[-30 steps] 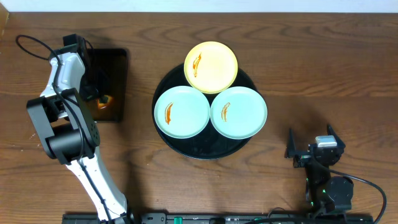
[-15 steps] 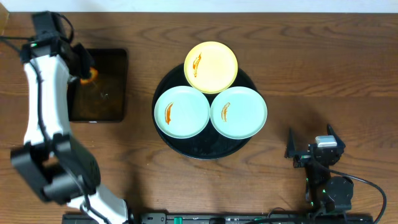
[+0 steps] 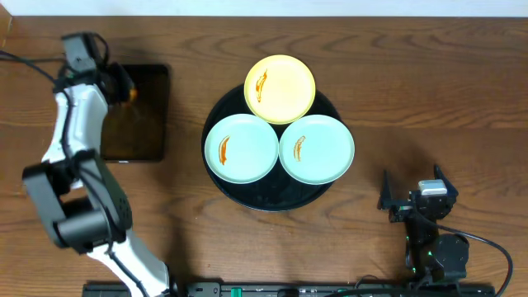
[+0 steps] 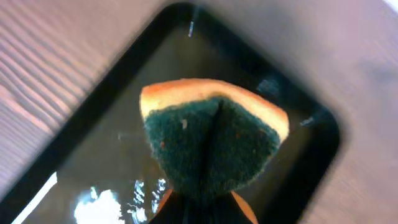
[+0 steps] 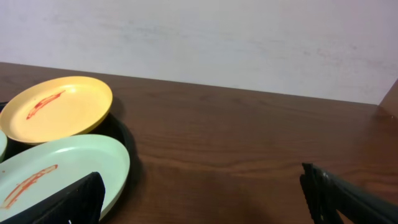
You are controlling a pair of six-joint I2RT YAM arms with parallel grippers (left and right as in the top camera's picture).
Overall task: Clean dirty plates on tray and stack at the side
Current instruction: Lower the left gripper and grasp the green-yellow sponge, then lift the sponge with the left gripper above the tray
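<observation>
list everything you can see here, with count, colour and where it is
yellow plate: 1, pale yellow, orange-brown smear, far side of round tray
mint plates: 2, pale mint green, each smeared, side by side on near half of round tray
round tray: 1, black, table centre
rectangular tray: 1, black, left of round tray
sponge: 1, orange with dark green face, over rectangular tray
table: 1, brown wood
left gripper: shut on sponge
right gripper: open, holding nothing, right of round tray

left arm [image 3: 68, 132] stretched forward, left fingers [image 3: 122, 84] clamping a sponge [image 4: 211, 146]; right arm [image 3: 435, 243] folded, right fingers [image 5: 79, 200] spread.
</observation>
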